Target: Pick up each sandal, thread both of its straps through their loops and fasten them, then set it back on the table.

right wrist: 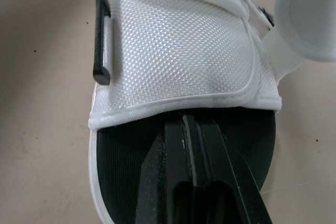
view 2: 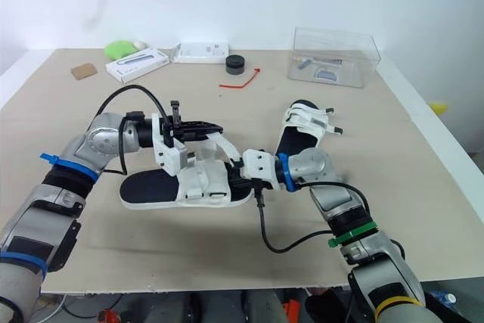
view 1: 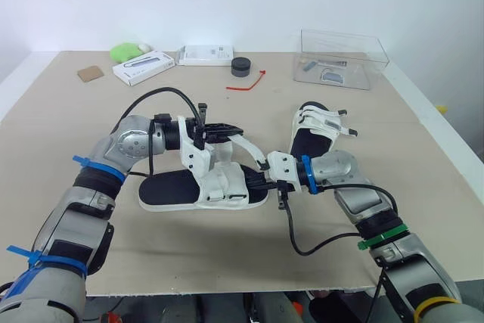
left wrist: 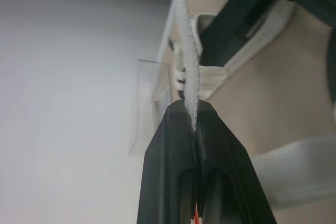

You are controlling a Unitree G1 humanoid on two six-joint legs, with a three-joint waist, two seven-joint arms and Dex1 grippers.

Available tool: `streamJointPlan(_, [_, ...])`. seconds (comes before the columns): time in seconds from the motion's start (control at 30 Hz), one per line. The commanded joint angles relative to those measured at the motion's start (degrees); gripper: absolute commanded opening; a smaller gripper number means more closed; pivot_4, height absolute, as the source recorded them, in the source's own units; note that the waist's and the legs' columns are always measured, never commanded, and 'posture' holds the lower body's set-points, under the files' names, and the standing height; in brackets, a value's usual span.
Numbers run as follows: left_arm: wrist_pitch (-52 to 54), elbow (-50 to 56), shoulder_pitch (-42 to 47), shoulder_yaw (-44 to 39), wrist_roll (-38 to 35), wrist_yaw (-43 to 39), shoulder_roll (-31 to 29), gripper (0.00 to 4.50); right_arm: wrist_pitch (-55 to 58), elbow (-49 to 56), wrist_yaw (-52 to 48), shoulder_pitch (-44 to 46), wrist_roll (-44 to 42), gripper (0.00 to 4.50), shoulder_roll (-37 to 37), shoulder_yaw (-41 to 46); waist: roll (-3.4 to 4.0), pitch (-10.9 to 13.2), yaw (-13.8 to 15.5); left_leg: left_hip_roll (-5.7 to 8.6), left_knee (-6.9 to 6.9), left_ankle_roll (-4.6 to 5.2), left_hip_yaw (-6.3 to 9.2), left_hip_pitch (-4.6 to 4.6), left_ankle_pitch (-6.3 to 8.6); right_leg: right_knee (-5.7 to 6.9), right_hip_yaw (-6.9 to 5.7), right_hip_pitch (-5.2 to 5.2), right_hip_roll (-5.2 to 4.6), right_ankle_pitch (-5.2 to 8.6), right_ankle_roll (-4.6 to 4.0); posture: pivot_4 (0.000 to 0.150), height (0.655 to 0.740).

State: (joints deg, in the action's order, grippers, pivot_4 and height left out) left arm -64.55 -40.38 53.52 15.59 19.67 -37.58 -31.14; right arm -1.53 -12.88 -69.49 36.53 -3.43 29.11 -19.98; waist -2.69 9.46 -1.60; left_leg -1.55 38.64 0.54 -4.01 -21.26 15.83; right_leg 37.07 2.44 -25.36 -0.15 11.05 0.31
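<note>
Over the table [view 1: 393,156], left claw [view 1: 233,129] tight on strap [left wrist: 188,45]; right claw [right wrist: 190,121] closed, tips hidden under mesh band [right wrist: 178,51] of sandal [view 1: 178,187]

Near sandal [view 1: 170,188] lies on the table [view 1: 227,262]; far sandal [view 1: 310,141] behind, to its right.

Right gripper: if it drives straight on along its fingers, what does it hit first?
Most likely the white mesh strap of the near sandal: the right gripper, shut over the black footbed, points straight at its edge. Gap unclear.
</note>
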Motion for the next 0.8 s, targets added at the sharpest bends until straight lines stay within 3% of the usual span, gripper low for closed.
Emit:
streamJointPlan(0.03, [-4.12,-0.86,2.97,-2.81,3.04,6.77,-2.02,0.04,0.37,-1.10,-0.72,-0.43,1.41,0.00,0.28,-1.05,0.00,0.00,-0.01,0.00,0.00,0.00,-0.01,0.01,0.00,0.00,-0.01,0.00,0.01,0.00,0.00,0.150,0.7400])
streamJointPlan(0.13, [-12.45,0.93,2.80,-2.53,13.76,12.63,-3.79,0.04,0.36,-1.26,-0.79,-0.34,1.46,0.00,0.37,-0.93,0.00,0.00,0.01,-0.03,-0.02,0.00,-0.04,0.01,0.01,-0.01,0.02,-0.01,-0.03,0.00,0.00,0.150,0.7400])
streamJointPlan(0.3, [-15.34,-0.38,3.55,-0.04,20.84,18.17,-4.04,0.04,0.25,-1.45,-0.95,-0.19,1.60,0.00,0.50,-0.79,0.00,0.00,0.09,-0.02,-0.01,0.01,-0.17,0.03,0.01,-0.01,0.02,0.00,-0.22,-0.03,0.03,0.150,0.7400])
streamJointPlan(0.47, [-12.47,-4.29,4.40,5.77,14.21,13.08,-3.37,0.04,0.15,-1.79,-1.01,0.03,1.71,0.00,0.44,-0.81,-0.01,-0.01,0.10,0.00,-0.01,0.02,-0.40,0.10,0.01,-0.01,0.04,0.01,-0.20,-0.07,0.08,0.150,0.7400])
streamJointPlan(0.57, [-9.63,-3.44,3.68,10.02,4.12,5.84,-4.62,0.91,0.21,-1.86,-1.03,0.10,1.72,0.00,0.47,-0.82,-0.01,-0.01,0.10,0.01,-0.01,0.02,-0.44,0.11,0.01,-0.01,0.04,0.00,-0.10,-0.07,0.09,0.150,0.7400])
streamJointPlan(0.67, [-0.51,2.62,1.09,13.82,-12.68,-7.08,-6.95,2.25,0.21,-1.94,-1.14,0.07,1.69,0.00,0.61,-0.75,0.00,-0.01,0.07,0.00,-0.01,0.02,-0.44,0.11,0.02,0.00,0.07,-0.01,-0.07,-0.07,0.09,0.150,0.7400])
streamJointPlan(0.77, [9.60,10.21,-1.20,14.13,-23.32,-17.89,-10.15,3.67,0.08,-2.30,-1.28,0.20,1.70,0.00,0.60,-0.80,0.00,-0.01,0.05,-0.02,0.00,0.03,-0.40,0.09,0.02,0.00,0.09,-0.02,0.00,-0.05,0.08,0.150,0.7400])
streamJointPlan(0.8, [12.70,12.48,-2.01,13.65,-25.99,-20.67,-11.02,3.67,0.04,-2.41,-1.32,0.25,1.70,0.00,0.56,-0.84,0.00,-0.01,0.07,-0.03,0.01,0.03,-0.41,0.08,0.02,0.00,0.09,-0.02,0.03,-0.05,0.08,0.150,0.7400])
